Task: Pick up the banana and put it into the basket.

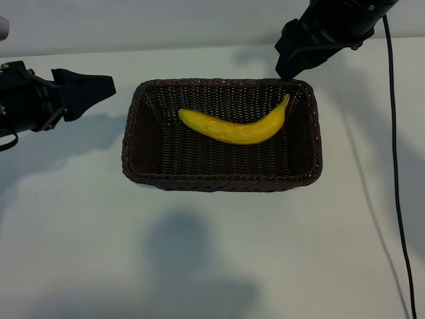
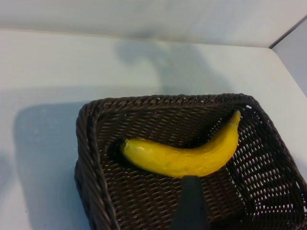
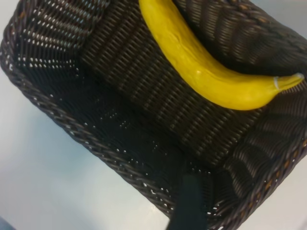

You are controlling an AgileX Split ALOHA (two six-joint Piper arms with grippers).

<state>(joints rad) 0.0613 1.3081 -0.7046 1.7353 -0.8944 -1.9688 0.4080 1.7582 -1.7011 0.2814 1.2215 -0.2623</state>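
Observation:
The yellow banana (image 1: 236,127) lies curved on the floor of the dark brown wicker basket (image 1: 139,166), with its stem tip toward the far right corner. Nothing touches it. My left gripper (image 1: 93,93) hovers open and empty just left of the basket, level with its far left corner. In the left wrist view one dark finger (image 2: 191,201) points at the banana (image 2: 187,157). My right gripper (image 1: 292,61) hangs open and empty above the basket's far right corner. The right wrist view shows one finger (image 3: 189,203) over the basket rim (image 3: 120,165), with the banana (image 3: 206,72) beyond it.
The basket stands mid-table on a plain white surface (image 1: 212,266). A black cable (image 1: 396,173) hangs down the right side. Arm shadows fall on the table in front of and to the left of the basket.

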